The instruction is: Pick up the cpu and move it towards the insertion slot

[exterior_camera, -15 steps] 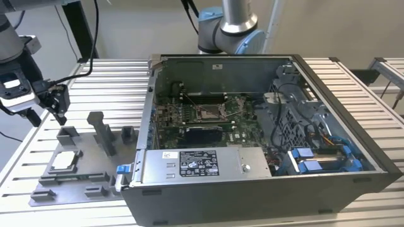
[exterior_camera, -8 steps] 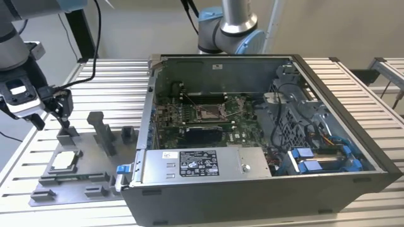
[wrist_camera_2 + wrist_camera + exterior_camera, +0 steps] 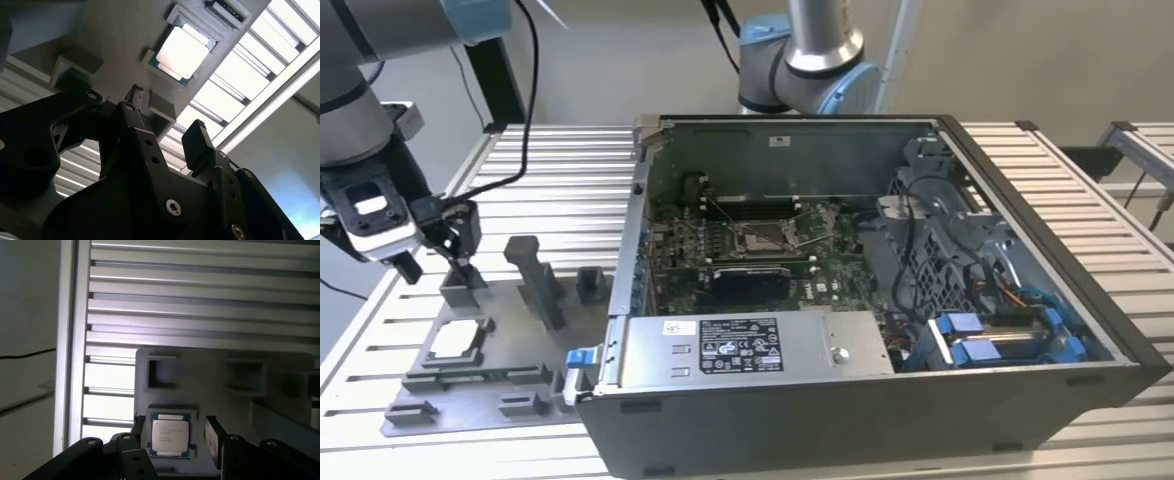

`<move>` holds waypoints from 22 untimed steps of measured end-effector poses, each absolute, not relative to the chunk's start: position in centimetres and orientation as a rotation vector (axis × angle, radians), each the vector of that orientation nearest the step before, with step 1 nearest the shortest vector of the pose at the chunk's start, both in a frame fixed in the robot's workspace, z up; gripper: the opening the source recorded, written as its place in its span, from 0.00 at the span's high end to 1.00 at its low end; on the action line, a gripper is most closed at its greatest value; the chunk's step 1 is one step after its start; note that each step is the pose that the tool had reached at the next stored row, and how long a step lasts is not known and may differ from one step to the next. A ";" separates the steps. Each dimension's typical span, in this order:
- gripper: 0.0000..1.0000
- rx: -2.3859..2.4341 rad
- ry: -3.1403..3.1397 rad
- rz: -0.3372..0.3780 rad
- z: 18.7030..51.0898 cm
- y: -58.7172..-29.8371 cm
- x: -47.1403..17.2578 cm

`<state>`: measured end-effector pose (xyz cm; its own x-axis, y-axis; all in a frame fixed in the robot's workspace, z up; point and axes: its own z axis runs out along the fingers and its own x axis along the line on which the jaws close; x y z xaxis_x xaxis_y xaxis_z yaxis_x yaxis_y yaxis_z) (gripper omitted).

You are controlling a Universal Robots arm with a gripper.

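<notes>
While my gripper [image 3: 435, 268] hangs over the fixture [image 3: 474, 398] with jaws open and empty, nothing is picked up yet. Cpu [image 3: 170, 434] sits in its pocket below the jaws, framed between my fingertips [image 3: 212, 437] in the first wrist view, untouched. Slot [image 3: 767, 236] is well apart from the jaws, inside the case [image 3: 854, 410]. My read: grasp, lift and transfer are all left.
</notes>
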<state>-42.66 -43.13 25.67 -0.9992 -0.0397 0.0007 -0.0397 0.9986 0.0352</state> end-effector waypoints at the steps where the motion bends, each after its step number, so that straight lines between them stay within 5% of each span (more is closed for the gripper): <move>1: 1.00 0.062 -3.139 -0.055 25.5 -43.1 -42.7; 19: 1.00 0.048 -3.139 -0.055 22.9 -44.6 -42.5; 20: 0.00 0.047 -3.139 -0.055 22.8 -44.7 -42.5; 22: 0.00 0.047 -3.139 -0.055 22.5 -44.7 -42.5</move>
